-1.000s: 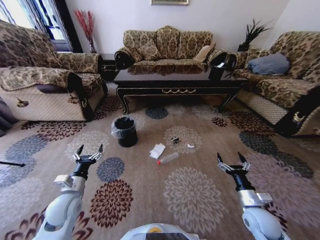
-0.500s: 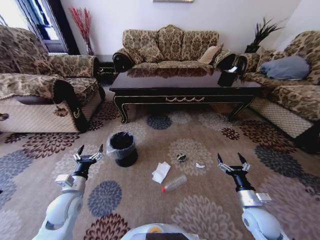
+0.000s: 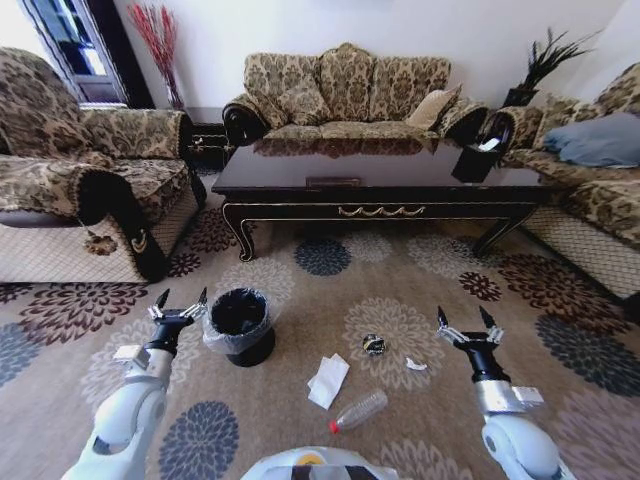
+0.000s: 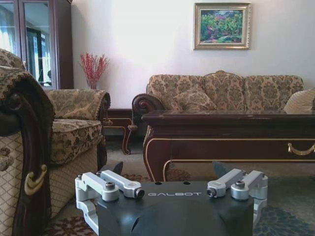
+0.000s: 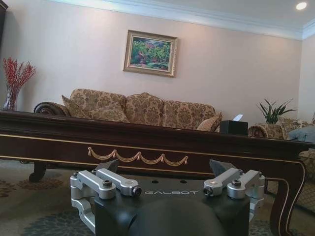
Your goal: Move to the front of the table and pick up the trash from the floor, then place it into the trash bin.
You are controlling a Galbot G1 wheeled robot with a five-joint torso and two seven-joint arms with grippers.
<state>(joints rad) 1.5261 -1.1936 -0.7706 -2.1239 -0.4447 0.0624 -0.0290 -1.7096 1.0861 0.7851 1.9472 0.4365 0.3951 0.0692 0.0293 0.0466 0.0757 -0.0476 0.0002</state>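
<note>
Your trash bin (image 3: 240,325) stands on the floral carpet (image 3: 300,290) before the coffee table (image 3: 375,185). Right of the bin: white paper (image 3: 328,380), red-capped bottle (image 3: 358,411), dark wrapper (image 3: 373,344), white scrap (image 3: 415,365). Left gripper (image 3: 180,300) beside the bin and right gripper (image 3: 467,321) beyond the scrap: both released, empty.

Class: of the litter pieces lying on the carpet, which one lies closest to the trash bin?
The crumpled white paper; the wrapper, bottle and tiny scrap lie farther from the trash bin.

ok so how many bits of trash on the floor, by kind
clear plastic bottle: 1
crumpled white paper: 1
dark wrapper: 1
tiny white scrap: 1
Total: 4, all on the carpet, none in the trash bin.
</note>
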